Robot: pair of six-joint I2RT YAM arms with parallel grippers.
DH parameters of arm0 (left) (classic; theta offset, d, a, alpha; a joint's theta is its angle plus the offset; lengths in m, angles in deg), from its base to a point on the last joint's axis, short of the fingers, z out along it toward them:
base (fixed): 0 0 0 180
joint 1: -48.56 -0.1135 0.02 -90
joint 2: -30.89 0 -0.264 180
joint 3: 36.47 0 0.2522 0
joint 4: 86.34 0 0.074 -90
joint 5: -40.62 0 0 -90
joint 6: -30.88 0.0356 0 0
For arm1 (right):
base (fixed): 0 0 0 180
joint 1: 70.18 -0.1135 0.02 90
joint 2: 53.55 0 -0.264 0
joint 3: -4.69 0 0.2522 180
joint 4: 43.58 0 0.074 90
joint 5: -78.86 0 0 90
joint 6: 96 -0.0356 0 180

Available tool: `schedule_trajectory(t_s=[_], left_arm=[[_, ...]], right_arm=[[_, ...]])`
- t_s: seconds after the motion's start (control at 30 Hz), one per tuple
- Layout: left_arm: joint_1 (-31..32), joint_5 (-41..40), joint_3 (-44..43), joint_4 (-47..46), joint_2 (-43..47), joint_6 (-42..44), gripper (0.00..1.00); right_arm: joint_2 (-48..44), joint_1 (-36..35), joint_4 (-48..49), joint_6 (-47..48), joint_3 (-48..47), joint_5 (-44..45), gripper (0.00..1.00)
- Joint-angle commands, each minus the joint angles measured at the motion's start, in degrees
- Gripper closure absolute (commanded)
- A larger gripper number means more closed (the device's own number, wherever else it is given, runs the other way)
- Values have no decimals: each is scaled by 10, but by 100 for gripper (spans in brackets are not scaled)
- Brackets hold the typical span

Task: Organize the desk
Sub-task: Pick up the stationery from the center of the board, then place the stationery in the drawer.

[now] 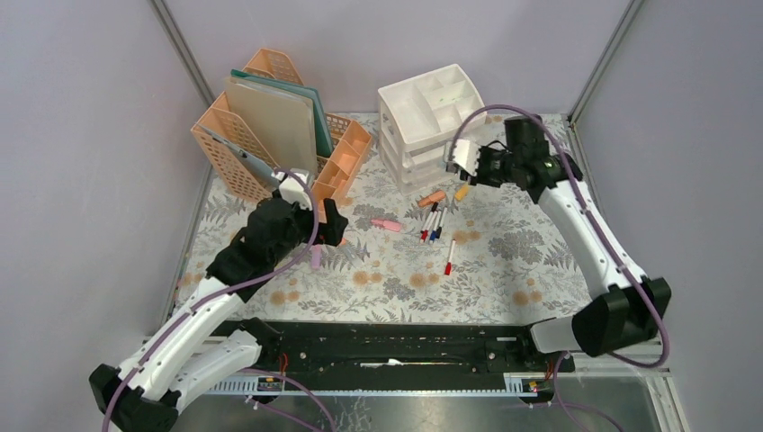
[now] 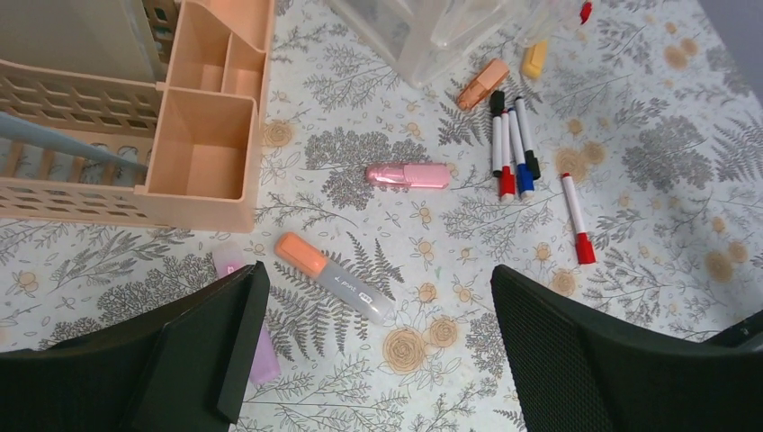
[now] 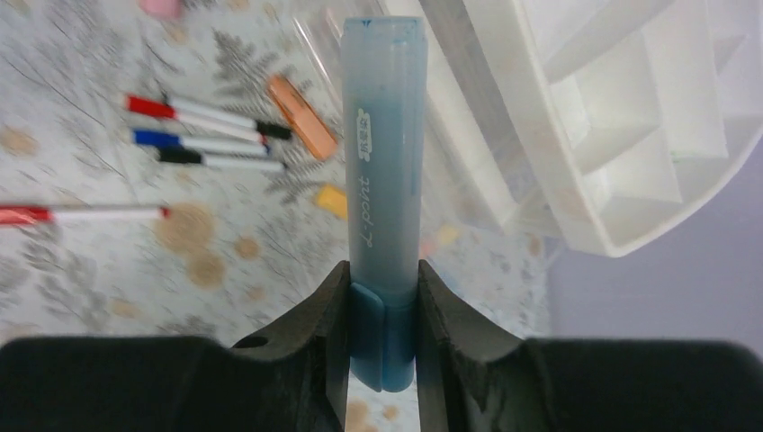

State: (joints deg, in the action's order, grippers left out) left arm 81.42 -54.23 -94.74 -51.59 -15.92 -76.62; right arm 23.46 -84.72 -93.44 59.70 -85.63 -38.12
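Note:
The desk (image 1: 504, 270) is covered with a pale fern-and-flower cloth. My right gripper (image 3: 381, 297) is shut on a pale blue highlighter (image 3: 381, 180), held in the air beside the white drawer unit (image 1: 432, 108). My left gripper (image 2: 378, 274) is open and empty, raised over the cloth. An orange-capped grey highlighter (image 2: 333, 277) is seen between its fingers. A purple highlighter (image 2: 263, 355) is partly hidden under the left finger. A pink highlighter (image 2: 409, 175), four pens side by side (image 2: 513, 148) and a lone red pen (image 2: 576, 216) lie mid-desk.
The peach file rack (image 1: 270, 135) with folders stands at the back left, close to my left gripper (image 1: 331, 225). An orange highlighter (image 1: 434, 197) and a small yellow piece (image 1: 461, 192) lie in front of the drawers. A black rail (image 1: 387, 346) runs along the near edge.

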Motion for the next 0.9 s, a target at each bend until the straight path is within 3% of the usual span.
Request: schedule_trajectory(t_s=[0.0,0.23,0.4,0.87], left_arm=[[-11,-18,2,-7,50,12,1],[-29,-22,7,-11,71,15,1],[-33,-29,5,-6,75,18,1],[-50,-16,5,-7,79,19,1]], right_arm=[[59,-32,-44,175,-79,162,100],[167,-72,-21,258,-194,303,100],[228,-91,-6,272,-251,350,100],[235,-119,16,266,-208,364,100]])
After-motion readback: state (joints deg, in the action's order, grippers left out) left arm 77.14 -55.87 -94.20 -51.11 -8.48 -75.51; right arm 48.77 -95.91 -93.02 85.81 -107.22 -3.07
